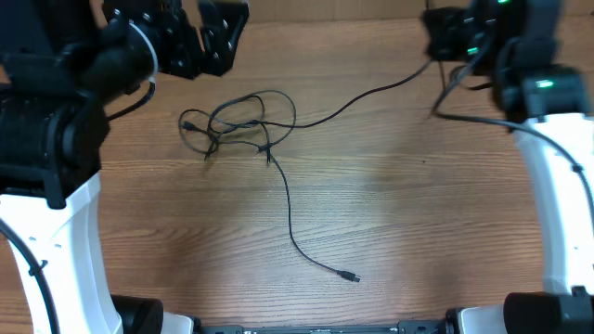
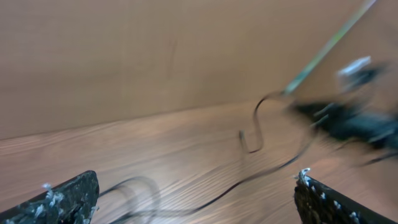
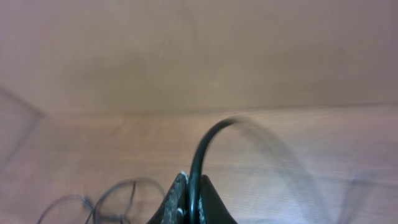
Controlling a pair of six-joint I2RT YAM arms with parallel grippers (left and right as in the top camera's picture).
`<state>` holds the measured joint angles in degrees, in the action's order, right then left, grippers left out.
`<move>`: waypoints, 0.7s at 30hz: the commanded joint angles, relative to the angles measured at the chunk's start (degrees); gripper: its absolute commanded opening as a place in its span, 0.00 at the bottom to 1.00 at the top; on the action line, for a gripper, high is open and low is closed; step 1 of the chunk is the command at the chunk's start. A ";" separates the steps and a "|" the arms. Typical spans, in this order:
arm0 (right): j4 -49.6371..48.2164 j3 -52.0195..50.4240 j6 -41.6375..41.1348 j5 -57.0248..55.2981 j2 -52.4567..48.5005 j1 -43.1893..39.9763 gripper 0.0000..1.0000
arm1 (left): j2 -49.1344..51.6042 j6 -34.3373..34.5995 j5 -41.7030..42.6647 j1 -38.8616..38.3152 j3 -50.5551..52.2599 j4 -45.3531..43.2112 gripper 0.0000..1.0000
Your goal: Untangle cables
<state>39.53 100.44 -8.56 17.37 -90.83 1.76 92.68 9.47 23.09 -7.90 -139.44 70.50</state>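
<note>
We find the right gripper (image 3: 191, 202) clenched on the cable (image 1: 290, 199) at the table's (image 1: 436, 232) one-o'clock edge. The left gripper (image 1: 206, 51) stands released at eleven, with open room at four o'clock.

The right hand (image 3: 191, 190) was clamped on a black cable (image 3: 200, 155), which rose from between its fingers and arced rightward, blurred. Dark tangled loops (image 3: 124, 182) lay lower left on the wooden counter (image 3: 311, 143).

The cable tangle (image 1: 267, 148) lies on the table (image 1: 418, 213) left of centre, one end trailing forward.
</note>
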 commanded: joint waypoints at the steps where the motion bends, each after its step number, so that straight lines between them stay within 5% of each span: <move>1: 3.58 14.45 1.57 0.70 3.72 -2.75 0.04 | -0.42 -12.07 -8.94 -3.13 -0.22 2.36 1.00; 11: 6.01 39.63 0.61 1.31 3.72 -2.73 0.04 | 3.85 -17.25 -9.14 -9.51 -0.17 6.58 0.99; 21: 12.52 45.40 4.66 -0.24 1.03 -6.43 0.04 | 9.86 -19.50 -16.33 -15.96 -0.20 9.14 0.99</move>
<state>50.15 145.56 -6.68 19.25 -86.63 -2.04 102.67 -8.64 12.16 -22.57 -139.41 79.72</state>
